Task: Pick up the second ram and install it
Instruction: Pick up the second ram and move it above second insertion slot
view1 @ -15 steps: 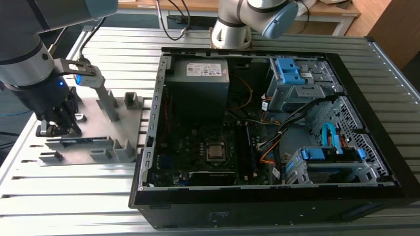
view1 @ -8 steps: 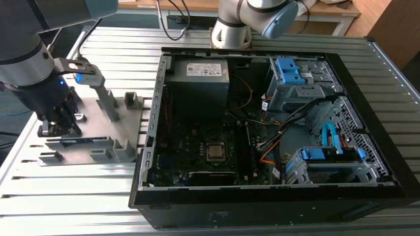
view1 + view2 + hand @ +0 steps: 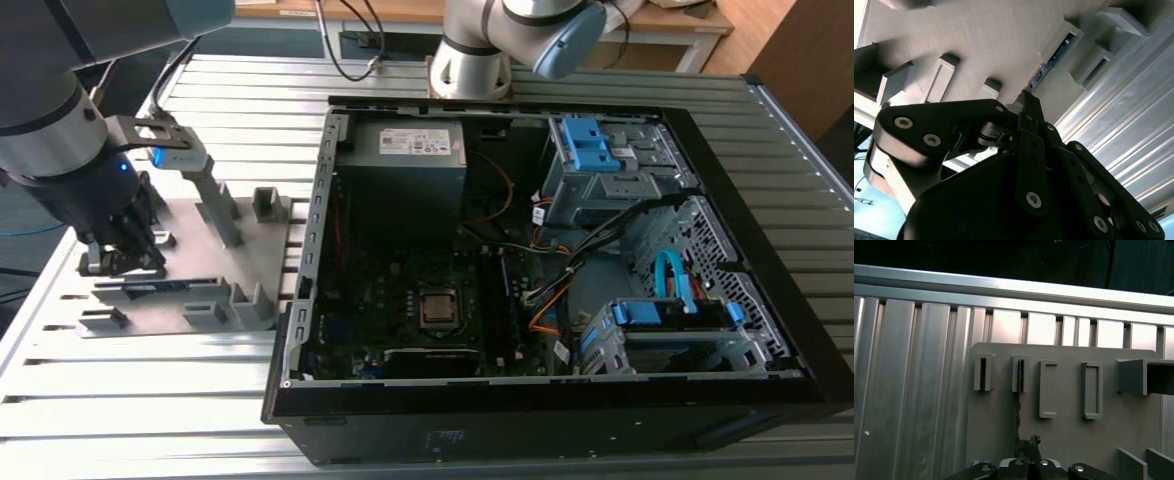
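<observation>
Pincer [image 3: 118, 262] down on the gray holder tray [image 3: 200, 262], gripping the second ram [image 3: 158, 288] on edge.

In both wrist views the pincer's [image 3: 1026, 100] two fingers are drawn together on the near end of the second ram [image 3: 1056, 52], and they look clamped on the thin board rather than hanging beside it. The board [image 3: 1018, 405] stands on edge and runs from the pincer [image 3: 1026, 442] into a slotted upright block of the tray [image 3: 1069, 440], so it is not yet free. The open computer case [image 3: 561, 250] sits well apart, towards the exterior view's right on the slatted bench [image 3: 134, 400]. The step in hand seems to be the pick-up. It calls for a hold square across the flat faces, centred on the board's edge. Any pull should stay in line with the slot so that the stick neither binds nor twists.
</observation>
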Available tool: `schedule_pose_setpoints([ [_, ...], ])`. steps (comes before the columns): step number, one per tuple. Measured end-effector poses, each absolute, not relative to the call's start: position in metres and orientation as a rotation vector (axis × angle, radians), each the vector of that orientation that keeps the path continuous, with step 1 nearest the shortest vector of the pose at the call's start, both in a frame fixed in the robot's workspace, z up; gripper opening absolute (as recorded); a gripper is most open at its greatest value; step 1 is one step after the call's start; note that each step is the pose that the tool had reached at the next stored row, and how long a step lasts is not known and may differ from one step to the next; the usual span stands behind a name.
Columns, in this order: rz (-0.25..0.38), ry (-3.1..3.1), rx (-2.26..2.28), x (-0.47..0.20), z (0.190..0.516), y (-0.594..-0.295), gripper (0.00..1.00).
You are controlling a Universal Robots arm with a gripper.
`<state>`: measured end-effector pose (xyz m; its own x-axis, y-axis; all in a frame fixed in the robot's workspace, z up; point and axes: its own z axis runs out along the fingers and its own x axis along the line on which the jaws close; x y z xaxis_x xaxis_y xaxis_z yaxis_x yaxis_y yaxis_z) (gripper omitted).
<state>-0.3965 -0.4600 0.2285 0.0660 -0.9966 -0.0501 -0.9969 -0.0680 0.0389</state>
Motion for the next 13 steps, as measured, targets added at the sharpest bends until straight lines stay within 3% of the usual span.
schedule_pose_setpoints([
  [11, 0.099, 2.156, -2.274, -0.3964, 0.2281, -0.4600, 0.11],
  [13, 0.099, 2.156, -2.274, -0.3964, 0.2281, -0.4600, 0.23],
])
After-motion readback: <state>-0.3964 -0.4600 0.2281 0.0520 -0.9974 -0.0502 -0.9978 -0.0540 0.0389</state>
